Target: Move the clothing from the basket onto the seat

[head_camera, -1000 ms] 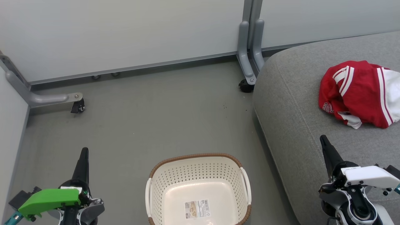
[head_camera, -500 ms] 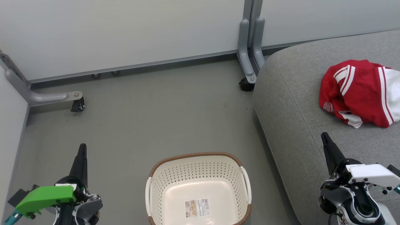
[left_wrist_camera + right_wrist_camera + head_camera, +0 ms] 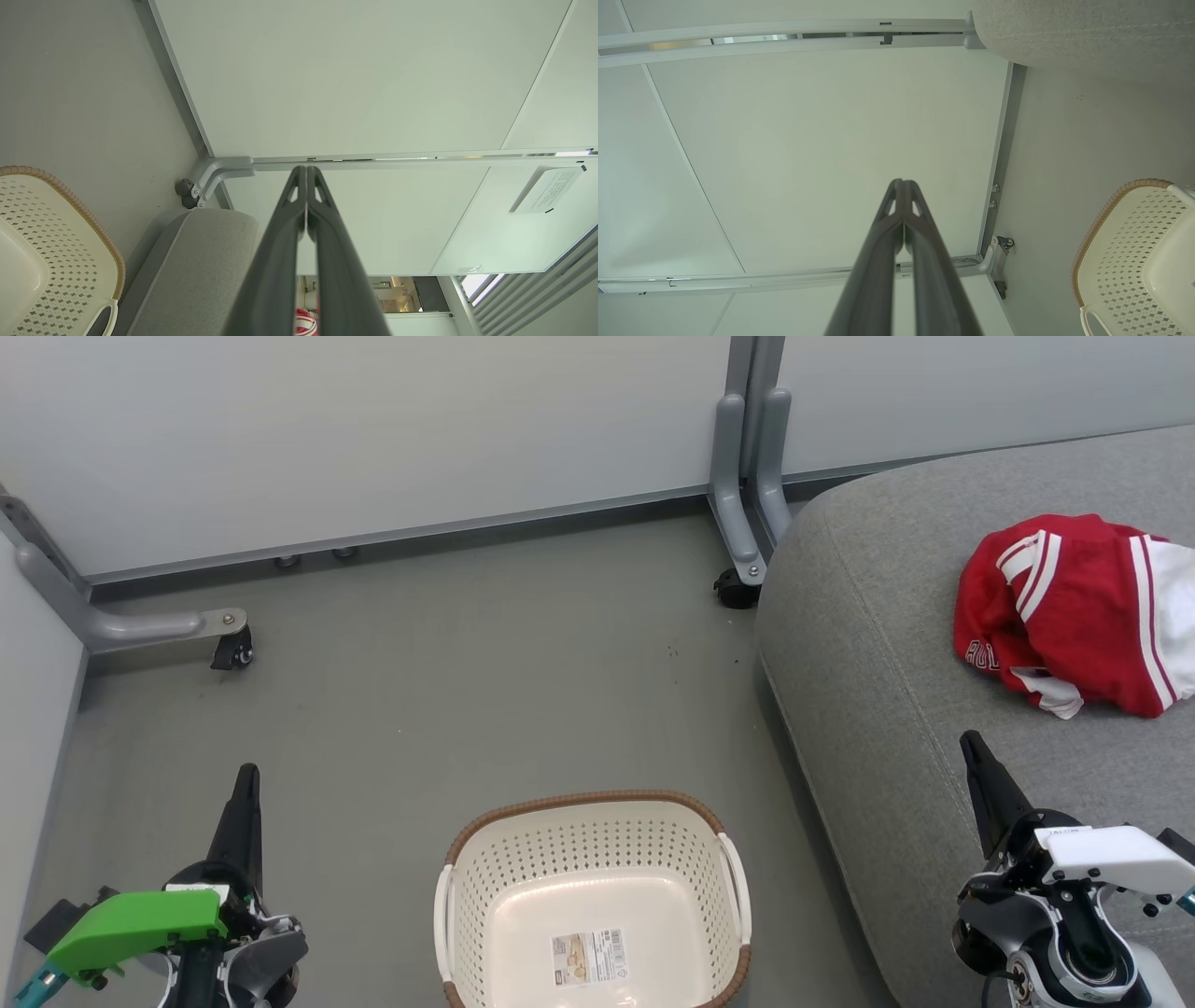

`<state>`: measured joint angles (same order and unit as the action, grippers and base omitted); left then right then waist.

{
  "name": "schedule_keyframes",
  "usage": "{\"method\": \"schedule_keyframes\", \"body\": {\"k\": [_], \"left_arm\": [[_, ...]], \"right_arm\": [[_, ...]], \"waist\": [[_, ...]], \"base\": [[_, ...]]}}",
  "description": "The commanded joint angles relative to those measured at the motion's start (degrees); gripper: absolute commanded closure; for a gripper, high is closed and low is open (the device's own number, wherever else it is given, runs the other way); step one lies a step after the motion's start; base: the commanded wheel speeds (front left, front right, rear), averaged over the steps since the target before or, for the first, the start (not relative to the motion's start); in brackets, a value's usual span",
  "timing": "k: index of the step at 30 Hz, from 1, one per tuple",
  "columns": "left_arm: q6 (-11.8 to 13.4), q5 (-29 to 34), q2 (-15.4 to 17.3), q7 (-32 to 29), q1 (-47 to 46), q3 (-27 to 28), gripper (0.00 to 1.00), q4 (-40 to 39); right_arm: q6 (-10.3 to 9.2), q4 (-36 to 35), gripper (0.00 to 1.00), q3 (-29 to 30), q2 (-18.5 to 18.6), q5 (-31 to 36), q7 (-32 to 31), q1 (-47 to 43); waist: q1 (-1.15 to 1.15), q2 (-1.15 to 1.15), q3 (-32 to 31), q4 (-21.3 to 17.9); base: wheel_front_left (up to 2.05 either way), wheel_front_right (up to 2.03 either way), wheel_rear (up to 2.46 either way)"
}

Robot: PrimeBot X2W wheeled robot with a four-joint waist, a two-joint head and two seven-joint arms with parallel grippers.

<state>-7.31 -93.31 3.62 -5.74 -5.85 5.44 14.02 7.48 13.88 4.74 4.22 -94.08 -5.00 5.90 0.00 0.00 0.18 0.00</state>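
- Currently, the clothing (image 3: 1074, 616), red with white stripes and small white lettering, is seen bunched on the seat (image 3: 868, 691) at the far right of the scene.
- The left gripper (image 3: 247, 775) is held at the near left above the floor (image 3: 448, 691). Its two dark fingers are pressed together along their length, with nothing gripped.
- The right gripper (image 3: 969, 739) is held at the near right over the seat's near part. Its fingers are likewise closed tip to tip, with nothing gripped.
- The clothing is located beyond the right gripper's tips and to their right, apart from them. It is well apart from the left gripper, across the floor.
- The basket (image 3: 588, 800) is placed on the floor between the two grippers, just left of the seat. A label sticker (image 3: 588, 959) is seen on its bottom.
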Motion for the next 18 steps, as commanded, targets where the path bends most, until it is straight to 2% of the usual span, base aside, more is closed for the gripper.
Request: {"method": "schedule_keyframes", "body": {"k": [1,18], "left_arm": [[-0.3,0.1,0.0,-0.1,-0.7,0.2,1.00,0.1],[-0.3,0.3,-0.1,-0.3,-0.7,0.5,1.00,0.1]], "right_arm": [[0.02,0.1,1.00,0.1,-0.1,0.4,-0.3,0.4],[0.02,0.2,1.00,0.5,-0.3,0.6,-0.5,0.4]], "waist": [[0.00,0.00,0.0,0.0],[0.00,0.00,0.0,0.0]], "base": [[0.00,0.00,0.00],[0.00,0.00,0.00]]}}
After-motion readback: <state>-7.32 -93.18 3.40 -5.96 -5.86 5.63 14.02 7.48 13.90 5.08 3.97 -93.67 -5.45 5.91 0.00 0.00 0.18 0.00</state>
